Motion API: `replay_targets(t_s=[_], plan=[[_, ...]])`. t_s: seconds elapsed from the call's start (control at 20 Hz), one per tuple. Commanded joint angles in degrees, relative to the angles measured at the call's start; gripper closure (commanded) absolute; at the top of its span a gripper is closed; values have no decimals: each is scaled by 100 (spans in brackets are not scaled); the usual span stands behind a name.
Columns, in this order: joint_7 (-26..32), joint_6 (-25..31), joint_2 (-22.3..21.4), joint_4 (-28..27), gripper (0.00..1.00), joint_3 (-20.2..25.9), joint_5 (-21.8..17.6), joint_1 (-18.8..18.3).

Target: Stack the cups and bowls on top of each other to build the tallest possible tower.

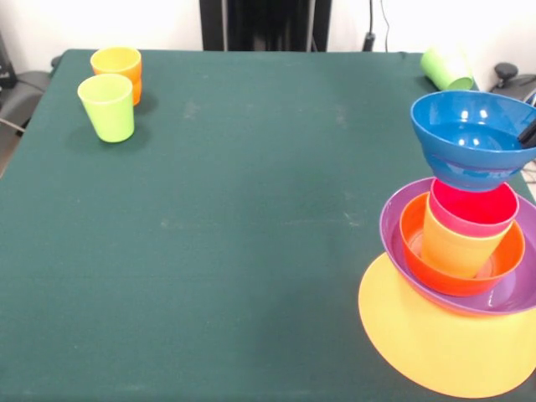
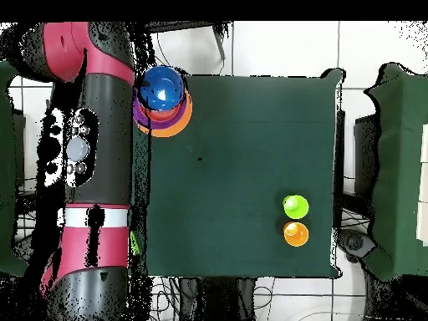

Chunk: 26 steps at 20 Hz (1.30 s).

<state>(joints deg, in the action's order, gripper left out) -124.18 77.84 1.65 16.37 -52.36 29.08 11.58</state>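
At table's right front corner: tilted tower

Tower [image 1: 461, 251]: blue bowl [image 1: 471, 138] held just above red cup [image 1: 473, 209], yellow cup, red-orange, purple, orange-yellow bowls. Front view best shows the layers; overhead shows arm [image 2: 92, 150] alongside. Gripper fingers: holding blue bowl

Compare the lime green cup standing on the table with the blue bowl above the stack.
The lime green cup is narrow and tall-sided; the blue bowl is wide and rounded. The cup stands alone on the green tablecloth, beside an orange cup; the bowl is held by the gripper just above the tower's red cup. Both are upright with their openings facing up.
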Motion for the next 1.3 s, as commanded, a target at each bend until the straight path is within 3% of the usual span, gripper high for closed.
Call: replay_targets(t_s=[0.05, 0.55, 1.3], plan=[[1216, -231, 145, 171, 100, 616, -425, -73], [1347, -411, 447, -393, 100, 429, -359, -318], [782, -305, 301, 195, 100, 603, -396, 105]])
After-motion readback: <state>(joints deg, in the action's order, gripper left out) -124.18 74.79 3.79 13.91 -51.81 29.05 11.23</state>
